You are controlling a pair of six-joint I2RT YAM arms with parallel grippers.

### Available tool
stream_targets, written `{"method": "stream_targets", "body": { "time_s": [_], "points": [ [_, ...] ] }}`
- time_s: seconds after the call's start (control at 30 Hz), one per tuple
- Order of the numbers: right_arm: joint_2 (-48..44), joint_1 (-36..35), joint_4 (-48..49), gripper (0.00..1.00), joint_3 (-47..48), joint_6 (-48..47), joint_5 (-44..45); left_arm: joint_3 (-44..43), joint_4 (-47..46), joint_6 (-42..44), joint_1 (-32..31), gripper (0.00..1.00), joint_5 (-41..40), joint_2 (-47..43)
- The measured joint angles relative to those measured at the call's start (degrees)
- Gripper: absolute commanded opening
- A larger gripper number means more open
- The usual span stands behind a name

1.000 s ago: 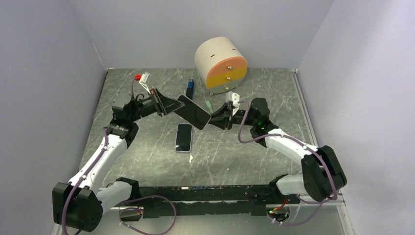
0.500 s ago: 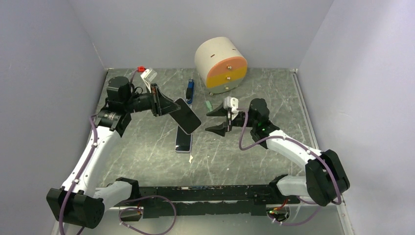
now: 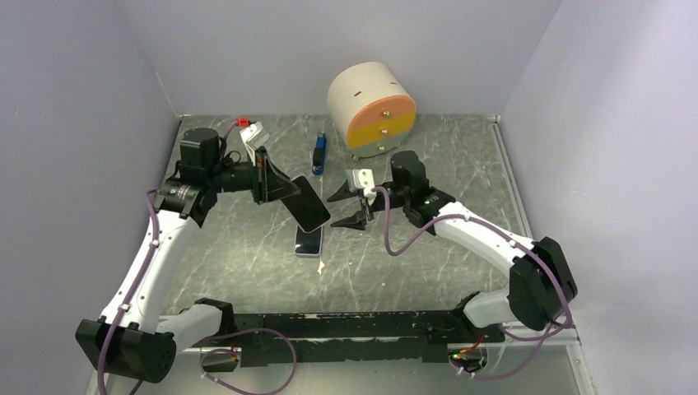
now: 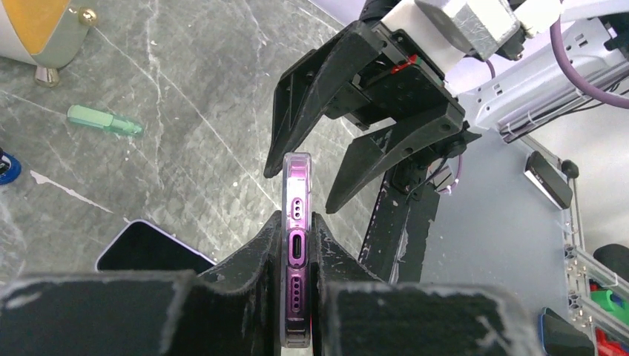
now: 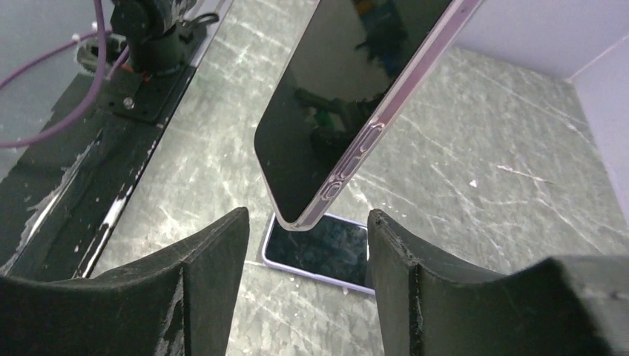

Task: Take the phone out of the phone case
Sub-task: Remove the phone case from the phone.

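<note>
My left gripper (image 3: 284,191) is shut on a purple phone in a clear case (image 3: 309,204) and holds it tilted above the table. In the left wrist view the cased phone (image 4: 297,178) stands edge-on between my fingers (image 4: 252,259), its charging port facing the camera. My right gripper (image 3: 333,212) is open, and the free corner of the cased phone (image 5: 334,111) hangs just in front of its spread jaws without touching them. A second phone with a pale lilac rim (image 3: 309,240) lies flat, screen up, on the table below; it also shows in the right wrist view (image 5: 326,248).
A round cream drawer unit with an orange and yellow front (image 3: 372,107) stands at the back. A blue object (image 3: 319,152) lies in front of it, and a small green piece (image 4: 104,120) is nearby. A white scrap (image 3: 321,266) lies near the second phone. Grey walls enclose the marbled table (image 3: 461,164).
My right gripper let go of the cased phone's end, opened, drew back, then moved left towards it again. My left gripper pulled the phone left and toward the front.
</note>
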State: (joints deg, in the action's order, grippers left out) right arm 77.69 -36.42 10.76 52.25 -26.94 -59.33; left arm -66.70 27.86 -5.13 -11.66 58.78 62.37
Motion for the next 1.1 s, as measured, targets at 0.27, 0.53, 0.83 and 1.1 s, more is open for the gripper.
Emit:
{"method": "stream_targets", "body": {
  "time_s": [0.27, 0.53, 0.83, 1.1],
  "points": [
    [4.11, -1.57, -12.09, 0.53, 6.05, -8.61, -0.9, -0.83, 3.89, 5.9, 0.0, 0.02, 0.7, -0.74],
    [6.19, -3.28, -18.86, 0.44, 9.66, -13.81, -1.18, -1.14, 5.11, 8.63, 0.0, 0.03, 2.82, -0.79],
    [7.85, -4.39, -25.33, 0.18, 12.13, -19.08, -1.07, -1.92, 7.96, 10.56, 0.0, 0.03, 3.98, -0.66],
    [8.74, -6.78, -32.09, 0.15, 17.18, -27.17, 2.58, -10.14, 15.23, 12.81, -0.17, 0.03, 4.83, 3.56]
  ]
}}
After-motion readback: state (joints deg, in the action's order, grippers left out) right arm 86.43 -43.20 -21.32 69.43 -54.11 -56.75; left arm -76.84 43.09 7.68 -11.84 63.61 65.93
